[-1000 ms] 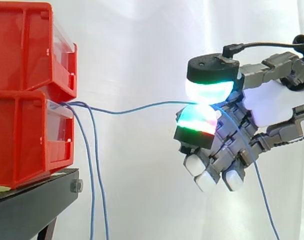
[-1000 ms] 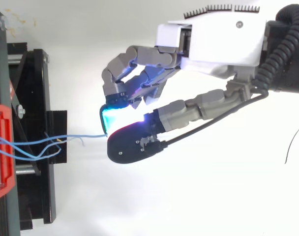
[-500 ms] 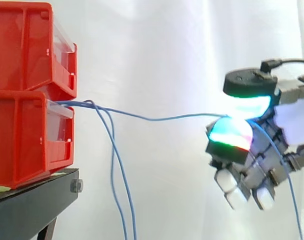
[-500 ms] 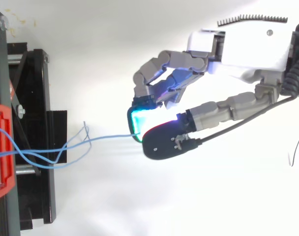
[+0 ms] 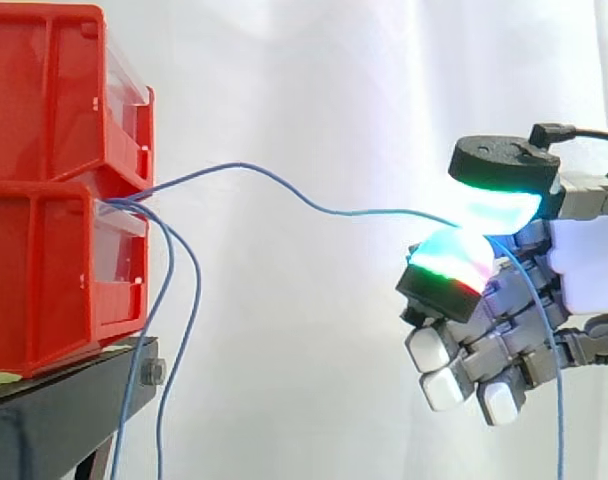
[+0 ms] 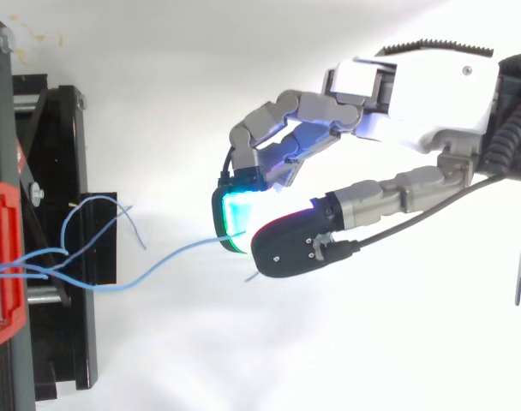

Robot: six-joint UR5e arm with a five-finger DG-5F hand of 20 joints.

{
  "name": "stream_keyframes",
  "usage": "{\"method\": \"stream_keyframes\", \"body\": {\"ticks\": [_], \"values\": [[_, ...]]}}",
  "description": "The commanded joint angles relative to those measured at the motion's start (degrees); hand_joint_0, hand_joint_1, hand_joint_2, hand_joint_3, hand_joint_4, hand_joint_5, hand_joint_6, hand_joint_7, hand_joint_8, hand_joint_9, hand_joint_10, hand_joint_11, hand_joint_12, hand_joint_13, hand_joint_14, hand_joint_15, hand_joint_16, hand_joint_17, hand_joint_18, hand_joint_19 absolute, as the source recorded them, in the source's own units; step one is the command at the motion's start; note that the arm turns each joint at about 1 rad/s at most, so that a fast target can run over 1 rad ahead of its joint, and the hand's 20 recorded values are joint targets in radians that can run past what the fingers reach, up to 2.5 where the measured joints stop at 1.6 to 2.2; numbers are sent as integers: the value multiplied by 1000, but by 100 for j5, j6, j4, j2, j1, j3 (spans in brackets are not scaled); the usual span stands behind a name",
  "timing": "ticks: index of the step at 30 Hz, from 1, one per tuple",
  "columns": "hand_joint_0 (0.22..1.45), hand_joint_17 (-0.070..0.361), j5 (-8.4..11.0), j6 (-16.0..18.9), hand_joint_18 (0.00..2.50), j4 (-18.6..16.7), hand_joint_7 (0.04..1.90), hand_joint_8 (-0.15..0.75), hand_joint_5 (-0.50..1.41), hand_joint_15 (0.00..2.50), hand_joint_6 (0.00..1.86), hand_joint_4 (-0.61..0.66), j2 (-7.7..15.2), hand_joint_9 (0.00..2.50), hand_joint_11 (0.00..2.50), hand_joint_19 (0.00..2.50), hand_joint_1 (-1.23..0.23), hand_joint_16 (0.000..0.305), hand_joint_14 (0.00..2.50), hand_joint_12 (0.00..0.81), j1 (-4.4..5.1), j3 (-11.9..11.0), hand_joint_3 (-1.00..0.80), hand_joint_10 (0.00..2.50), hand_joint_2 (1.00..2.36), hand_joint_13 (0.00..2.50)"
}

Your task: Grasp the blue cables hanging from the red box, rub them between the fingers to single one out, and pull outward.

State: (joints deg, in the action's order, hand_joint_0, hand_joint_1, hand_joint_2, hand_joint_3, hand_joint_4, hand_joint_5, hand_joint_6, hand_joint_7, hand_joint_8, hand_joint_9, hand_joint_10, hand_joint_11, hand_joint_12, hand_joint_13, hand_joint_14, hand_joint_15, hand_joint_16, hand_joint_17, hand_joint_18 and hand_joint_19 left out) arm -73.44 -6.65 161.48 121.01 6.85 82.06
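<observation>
one thin blue cable pinched clear of the red box, its two neighbours left hanging

at the left, the stacked red plastic bins (image 5: pixel 54 190) sit on a black metal stand (image 5: pixel 64 410). the thin blue cables come out at the front of the lower bin. two loose blue cables (image 5: pixel 197 290) droop beside the stand, while the single blue cable (image 5: pixel 364 212) bows up in a slack arc across the white curtain (image 5: pixel 284 80). it ends at the right in the grey and white robot hand (image 5: pixel 584 275), nipped between two glowing fingertips (image 5: pixel 449 262), and its tail trails down over the curled fingers. the cable looks light, limp and slippery, so a firm pad-to-pad pinch near the present hold seems best. a steady outward pull should take up the slack before it goes taut.
</observation>
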Motion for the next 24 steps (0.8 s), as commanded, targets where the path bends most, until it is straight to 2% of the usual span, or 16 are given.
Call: {"method": "stream_keyframes", "body": {"ticks": [1, 24], "values": [[602, 103, 6, -20, 627, -99, 1045, 303, -172, 405, 838, 248, 2, 796, 564, 678, -713, 46, 13, 352, 0, 3, 54, 9, 1017, 694], [603, 105, 6, -56, 659, -99, 1025, 305, -171, 411, 844, 247, -7, 808, 573, 671, -712, 47, 14, 358, 0, 3, 60, 11, 1016, 718]]}}
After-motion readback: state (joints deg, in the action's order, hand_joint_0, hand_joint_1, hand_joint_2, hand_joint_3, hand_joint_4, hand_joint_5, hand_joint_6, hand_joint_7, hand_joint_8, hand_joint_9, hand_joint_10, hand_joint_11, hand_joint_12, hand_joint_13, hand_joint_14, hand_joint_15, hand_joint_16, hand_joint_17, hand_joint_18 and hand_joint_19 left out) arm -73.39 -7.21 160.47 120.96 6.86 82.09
